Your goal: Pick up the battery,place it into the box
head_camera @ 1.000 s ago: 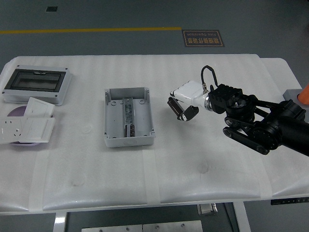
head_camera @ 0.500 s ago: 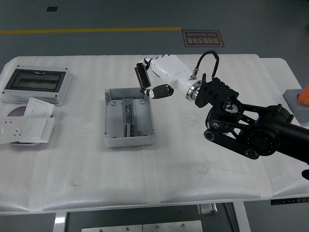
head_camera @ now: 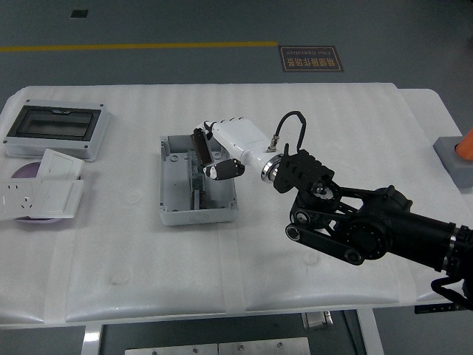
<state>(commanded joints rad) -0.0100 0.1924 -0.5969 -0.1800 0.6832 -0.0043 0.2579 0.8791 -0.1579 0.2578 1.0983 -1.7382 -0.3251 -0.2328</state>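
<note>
White-shelled right robot hand [head_camera: 216, 152] grips the dark battery [head_camera: 199, 147] over the open grey box [head_camera: 179, 211], which sits at about ten o'clock on the bench [head_camera: 295, 296].

Right robot hand [head_camera: 216, 151] gripping battery [head_camera: 199, 145], over open grey box [head_camera: 177, 188], white table [head_camera: 295, 266]

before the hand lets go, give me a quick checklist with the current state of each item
1. Battery held in right hand: ok, fingers curl around it.
2. Hand over the box: ok, above its far end.
3. Box open on top: ok.
4. Battery lined up with the inner slot: cannot tell, the hand hides it.
5. Battery touching the box floor: cannot tell.
6. Left arm clear: not in view.
</note>
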